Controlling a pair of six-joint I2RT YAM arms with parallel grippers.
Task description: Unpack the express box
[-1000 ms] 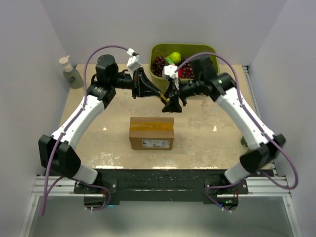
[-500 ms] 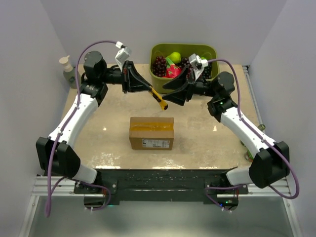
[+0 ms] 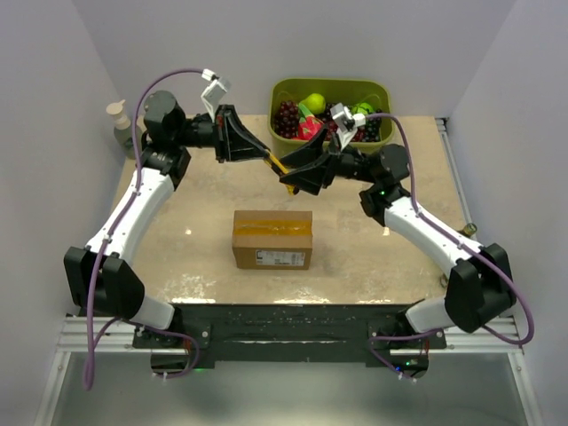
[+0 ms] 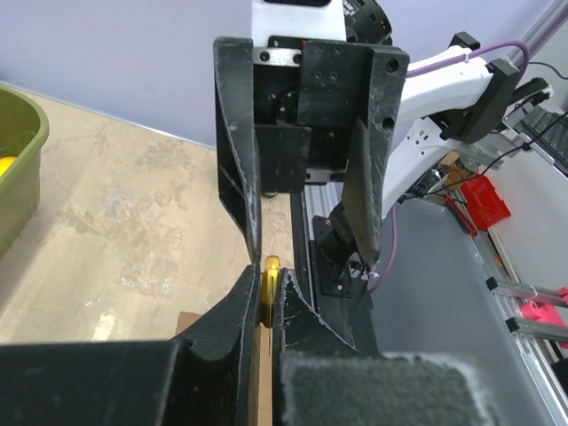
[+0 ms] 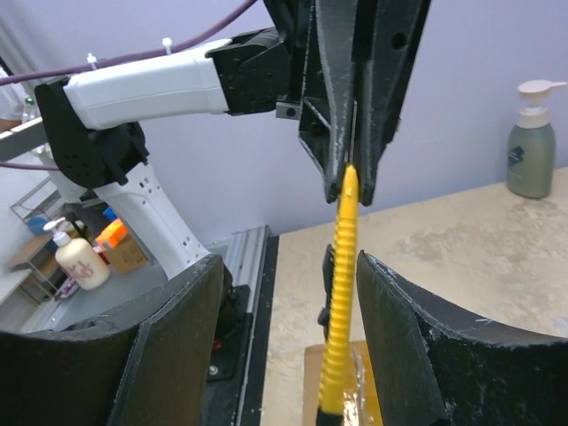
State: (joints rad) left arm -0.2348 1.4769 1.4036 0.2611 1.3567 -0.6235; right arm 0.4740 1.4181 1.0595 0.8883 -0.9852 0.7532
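Left gripper: the left gripper (image 4: 264, 273) has its fingers pressed together on the top of a slim yellow ribbed plastic cutter (image 5: 340, 293) with a black end, pinching it thinly between the tips.

Right gripper: the right gripper (image 5: 288, 266) is spread wide and holds nothing. Its two black fingers stand on either side of the yellow handle, with a gap showing on both sides in its wrist view.

Meeting point: the two grippers face each other tip to tip. The cutter (image 3: 279, 167) slants from the left fingertips down between the right ones.

Express box: the small rectangular brown cardboard express box (image 3: 272, 238) lies below and nearer the bases than both grippers, well apart from them. It is closed, with the yellowish tape (image 3: 272, 227) unbroken along its top seam.

Further out: beyond the right gripper sits a green plastic bin (image 3: 330, 84) of fruit. Off behind the left arm a pale soap bottle (image 3: 122, 129) stands at the corner of the beige table (image 3: 373, 240).

Step in hand: this looks like a handover of the cutter from left to right, before any cut. The unpacking itself is not begun.

Next move: the right fingers need to close squarely on the ribbed handle, and only then should the left let go. A grip too near the tip, or an early release, could drop the cutter onto the box.
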